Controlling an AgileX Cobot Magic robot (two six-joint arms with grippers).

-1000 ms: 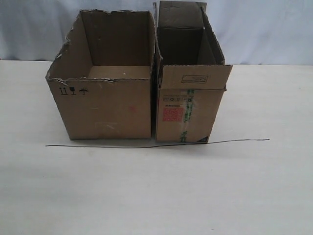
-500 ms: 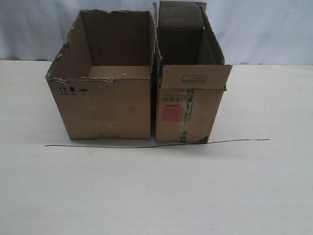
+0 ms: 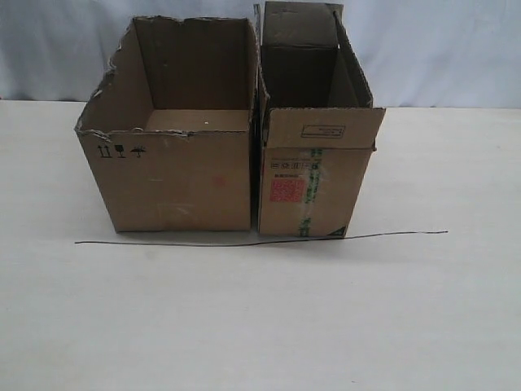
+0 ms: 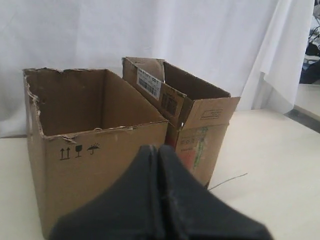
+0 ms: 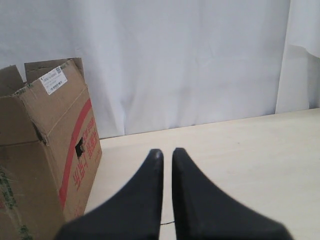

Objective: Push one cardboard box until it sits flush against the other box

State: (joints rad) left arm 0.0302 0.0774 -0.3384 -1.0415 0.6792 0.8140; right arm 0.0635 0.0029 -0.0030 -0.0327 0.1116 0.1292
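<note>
Two cartons stand side by side in the upper middle of the exterior frame. The cardboard box (image 3: 175, 183) is on the left, and its right wall is against the other box (image 3: 313, 191), with only a thin dark seam between them. Both rest on the pale table (image 3: 260, 326), just behind a thin dark line (image 3: 163, 243). The left gripper (image 4: 157, 149) has its fingers pressed together and holds nothing. The right gripper (image 5: 167, 152) is narrow, with only a slit between its fingers, and is also empty.
</note>
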